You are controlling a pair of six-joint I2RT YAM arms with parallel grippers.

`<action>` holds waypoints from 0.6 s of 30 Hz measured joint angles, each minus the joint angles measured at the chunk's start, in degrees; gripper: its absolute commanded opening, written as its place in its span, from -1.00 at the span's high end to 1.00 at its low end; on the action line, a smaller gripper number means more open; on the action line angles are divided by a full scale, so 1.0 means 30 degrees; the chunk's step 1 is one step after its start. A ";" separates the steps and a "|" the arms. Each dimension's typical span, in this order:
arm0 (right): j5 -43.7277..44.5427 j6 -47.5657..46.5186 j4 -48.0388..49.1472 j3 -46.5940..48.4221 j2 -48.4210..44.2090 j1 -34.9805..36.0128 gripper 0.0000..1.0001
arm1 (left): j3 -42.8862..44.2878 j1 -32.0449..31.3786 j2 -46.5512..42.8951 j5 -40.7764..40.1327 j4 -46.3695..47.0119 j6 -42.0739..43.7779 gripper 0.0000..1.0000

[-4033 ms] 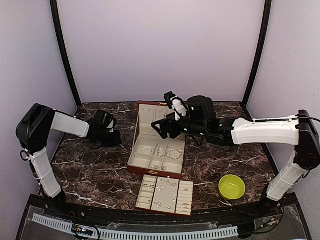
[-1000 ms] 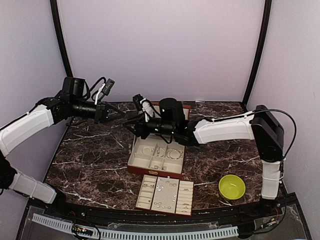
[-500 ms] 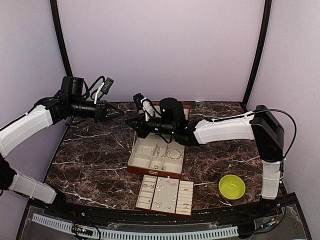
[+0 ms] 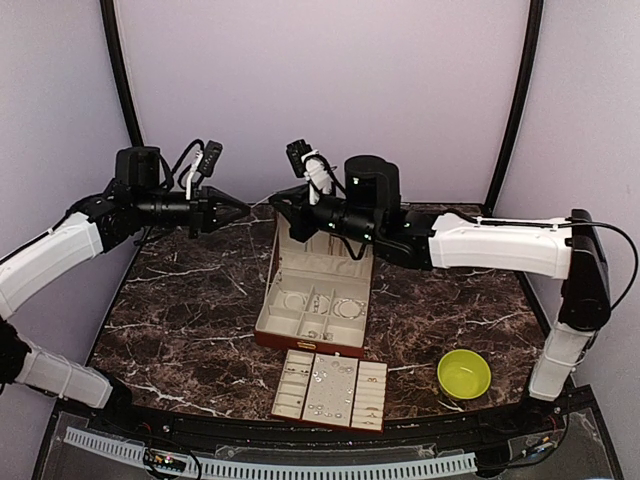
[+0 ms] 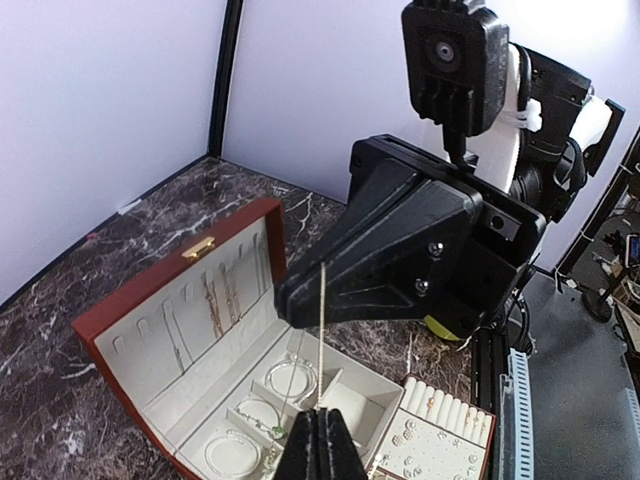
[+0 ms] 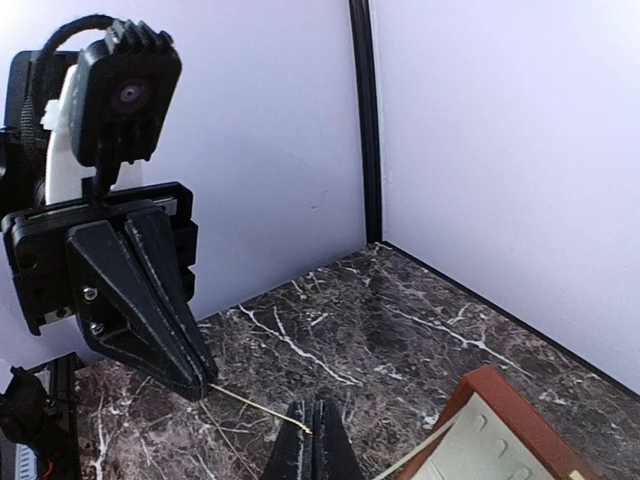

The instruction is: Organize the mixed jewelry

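While the thin chain is stretched taut above the box's back-left corner, left gripper and right gripper are each pinched shut on an end. Looks like the hang-the-necklace step to me. Next it needs careful lowering into the lid. Only the wrist cams show the chain clearly, top view just faintly.

Glossy marble table; fine metal chain.

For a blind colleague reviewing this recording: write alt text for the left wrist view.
A thin chain runs taut from the shut left gripper at the bottom edge up to the shut tips of the right gripper, which fills the middle. Below them an open reddish-brown jewelry box with cream lining holds bracelets.
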 measured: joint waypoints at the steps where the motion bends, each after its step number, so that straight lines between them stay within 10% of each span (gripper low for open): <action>1: 0.0379 -0.0175 -0.0532 0.0189 -0.0095 0.0000 1.00 | 0.0000 -0.0124 0.0189 0.0182 0.0350 0.0087 1.00; 12: 0.4918 -0.0998 -0.4750 0.0423 -0.1588 -0.0342 1.00 | 0.0860 -0.1836 0.3213 0.0124 0.2186 0.1020 -0.05; 18: 0.6273 -0.1173 -0.4983 0.0160 -0.2987 -0.0576 1.00 | -0.1217 -0.1902 0.3373 -0.1610 0.5268 0.1341 -0.07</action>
